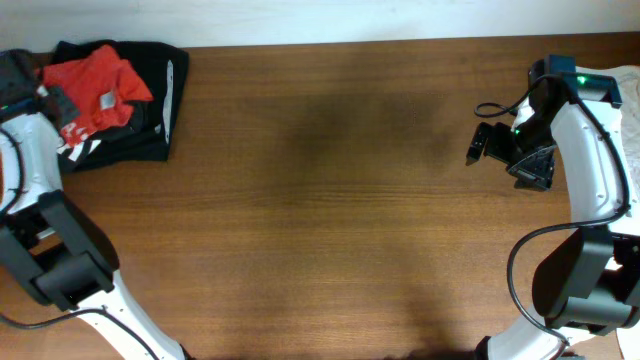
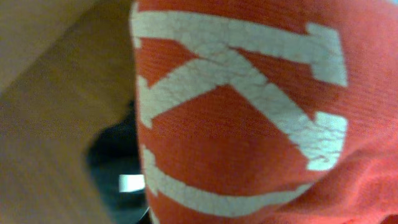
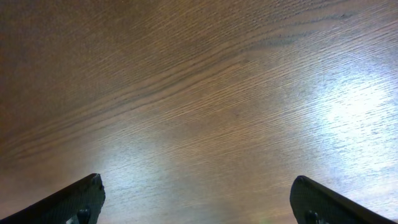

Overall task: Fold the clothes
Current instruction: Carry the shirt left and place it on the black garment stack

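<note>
Table (image 1: 330, 200) lies open; black garments (image 1: 150, 130) (red shirt (image 1: 100, 75) atop) crowd one corner.

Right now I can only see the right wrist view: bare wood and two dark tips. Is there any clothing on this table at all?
Observer: Yes. A crumpled red-orange cotton T-shirt lies at the far left corner of the brown wooden table, well away from your open right pincer.
Operator: Is it lying straight on the wood?
Observer: No, it sits on a pile of black garments with white stripes.
Operator: And the other arm?
Observer: The left arm reaches over to that pile. Its wrist view is filled with the shirt's white printed lettering, so I cannot tell whether it grips anything.
</note>
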`<state>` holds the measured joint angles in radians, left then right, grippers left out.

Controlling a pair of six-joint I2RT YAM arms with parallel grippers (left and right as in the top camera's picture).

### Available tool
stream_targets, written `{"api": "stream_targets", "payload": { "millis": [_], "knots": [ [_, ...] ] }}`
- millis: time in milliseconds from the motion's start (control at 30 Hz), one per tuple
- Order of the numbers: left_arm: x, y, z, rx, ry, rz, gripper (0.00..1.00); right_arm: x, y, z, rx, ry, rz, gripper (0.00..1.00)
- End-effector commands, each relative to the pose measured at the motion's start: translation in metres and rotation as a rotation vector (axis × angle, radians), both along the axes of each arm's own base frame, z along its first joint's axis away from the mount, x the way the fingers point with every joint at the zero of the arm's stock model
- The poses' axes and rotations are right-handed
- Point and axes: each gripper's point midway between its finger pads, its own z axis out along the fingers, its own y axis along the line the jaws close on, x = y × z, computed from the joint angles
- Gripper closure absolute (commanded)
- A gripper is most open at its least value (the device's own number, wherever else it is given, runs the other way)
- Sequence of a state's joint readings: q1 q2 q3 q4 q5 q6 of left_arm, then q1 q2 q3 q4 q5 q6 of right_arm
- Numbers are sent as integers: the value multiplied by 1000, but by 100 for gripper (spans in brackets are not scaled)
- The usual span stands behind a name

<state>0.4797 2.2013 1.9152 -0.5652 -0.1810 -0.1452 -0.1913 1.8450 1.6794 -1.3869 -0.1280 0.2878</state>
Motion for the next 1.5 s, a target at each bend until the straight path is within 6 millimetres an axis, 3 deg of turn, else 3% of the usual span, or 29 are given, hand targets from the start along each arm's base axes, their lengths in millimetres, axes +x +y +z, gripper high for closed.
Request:
{"api": "stream_targets", "payload": {
  "millis": [0, 33, 100, 167, 200, 267, 300, 333, 367, 433, 567, 700, 767, 800, 867, 967, 1000, 1067, 1100, 1167, 1233, 1300, 1333, 1467],
  "knots": [
    [-22, 41, 11, 32, -18, 120, 6, 3, -4, 6, -10, -19, -10, 1],
    [-22, 38, 13, 10, -23, 105, 1, 3, -4, 6, -10, -19, -10, 1],
    [-13, 22, 31, -36, -81, 39, 1, 3, -4, 6, -10, -19, -10, 1],
    [-1, 2, 67, -68, -184, 0, 1, 3, -4, 6, -10, -19, -10, 1],
    [3, -7, 86, -71, -234, -2, 8, 3, -4, 6, -10, -19, -10, 1],
    [14, -33, 110, -80, -292, -42, 58, 3, -4, 6, -10, -19, -10, 1],
    [21, -47, 111, -98, -301, -82, 70, 3, -4, 6, -10, -19, -10, 1],
    [28, -61, 103, -114, -289, -109, 89, 3, -4, 6, -10, -19, -10, 1],
    [33, -68, 95, -121, -272, -120, 100, 3, -4, 6, -10, -19, -10, 1],
    [38, -73, 76, -137, -239, -120, 99, 3, -4, 6, -10, -19, -10, 1],
    [44, -55, 7, -149, -149, -22, 99, 3, -4, 6, -10, -19, -10, 1],
    [67, -47, -47, -84, -108, -124, 99, 3, -4, 6, -10, -19, -10, 1],
    [71, -45, -48, -71, -118, -129, 97, 3, -4, 6, -10, -19, -10, 1],
    [74, -44, -35, -59, -144, -131, 82, 3, -4, 6, -10, -19, -10, 1],
    [82, -52, 15, -51, -206, -163, 65, 3, -4, 6, -10, -19, -10, 1],
    [73, -76, 88, -96, -269, -240, 17, 3, -4, 6, -10, -19, -10, 1],
    [67, -90, 121, -114, -314, -285, 3, 3, -4, 6, -10, -19, -10, 1],
    [51, -99, 176, -96, -401, -289, 1, 3, -4, 6, -10, -19, -10, 1],
    [43, -98, 191, -76, -416, -278, 1, 3, -4, 6, -10, -19, -10, 1],
    [33, -86, 199, -29, -407, -220, 1, 3, -4, 6, -10, -19, -10, 1],
    [27, -66, 191, 25, -370, -137, 2, 3, -4, 6, -10, -19, -10, 1],
    [29, -56, 168, 31, -318, -111, 11, 3, -4, 6, -10, -19, -10, 1],
    [34, -51, 150, 19, -293, -105, 17, 3, -4, 6, -10, -19, -10, 1],
    [53, -27, 51, 23, -121, -153, 19, 3, -4, 6, -10, -19, -10, 1]
  ]
}}
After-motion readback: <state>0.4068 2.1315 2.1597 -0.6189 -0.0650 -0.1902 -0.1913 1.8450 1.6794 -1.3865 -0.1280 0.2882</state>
